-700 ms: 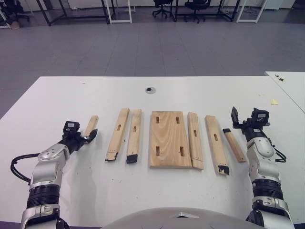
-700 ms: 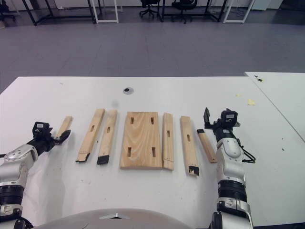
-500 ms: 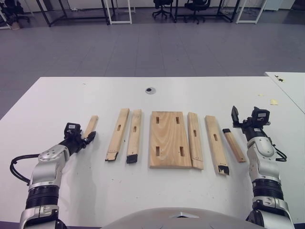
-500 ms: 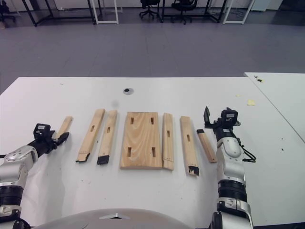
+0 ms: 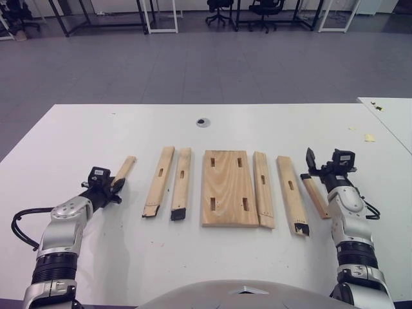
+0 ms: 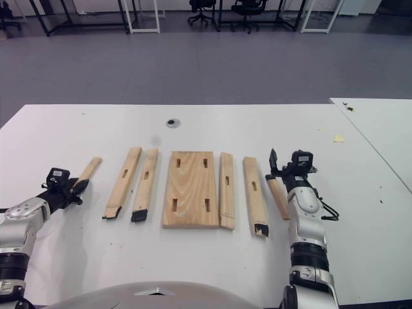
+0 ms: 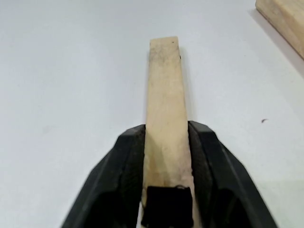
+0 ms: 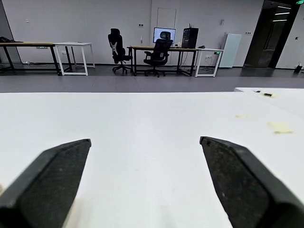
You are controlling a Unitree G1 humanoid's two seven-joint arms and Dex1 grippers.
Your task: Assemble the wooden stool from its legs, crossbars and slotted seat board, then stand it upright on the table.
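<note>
**Left tool [image 5: 114, 190] drew back, right tool [image 5: 308, 166] edged leftward**

Left tool pinches the near end of the short pale wooden crossbar [image 7: 164, 80], far left of the slotted wooden seat board [image 5: 230, 188]. Right tool hangs spread, right of the board. This looks like the first pickup: next, lift clear. The white table [image 5: 77, 129] left of the board offers room.

Ahead of my spread right pincer [image 8: 145, 140] I see bare bench [image 8: 142, 109]. My left pincer [image 7: 166, 128], clamped on a short crossbar [image 7: 164, 85], has a slotted leg [image 5: 159, 180] near its right.
</note>
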